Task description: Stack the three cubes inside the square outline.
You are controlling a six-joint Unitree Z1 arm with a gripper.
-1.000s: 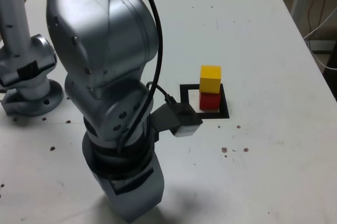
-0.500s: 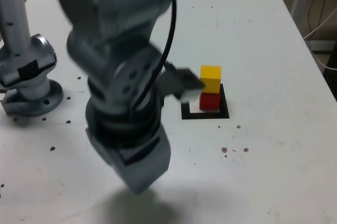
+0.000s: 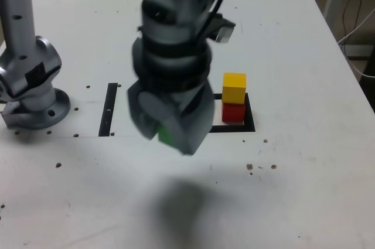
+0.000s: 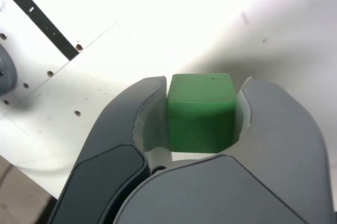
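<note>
Item 1. Claw (image 4: 205,80), of one grey robot arm (image 3: 176,32): closed on the green cube, one finger at either side of it. Carried in the air, with a soft shadow (image 3: 181,202) on the desk (image 3: 293,196) below, toward the near edge in the exterior view.

Item 2. Green cube (image 4: 202,124): matte, solid colour, held between the fingertips, clear of the desk. Mostly hidden behind the claw in the exterior view; fully framed by the fingers in the wrist view.

Item 3. Red cube (image 3: 232,113): lower block of a stack, within the square outline (image 3: 250,121), set toward its right side in the exterior view; white interior shows to its left.

Item 4. Yellow cube (image 3: 234,88): upper block, directly on the red one, seemingly well aligned.

Governing relation: the stack lies to the exterior view's right of the claw and, judging by the shadow, farther toward the desk's far edge. The coming move probably calls for a carry that way, kept above the yellow top, then a straight lowering. Too low an approach could knock the stack.

Item 5. Black strip (image 3: 109,110): narrow, flat, between the outline and the desk's left edge in the exterior view.

Item 6. Grey round base (image 3: 36,114): beyond the strip, near that same left edge.
</note>
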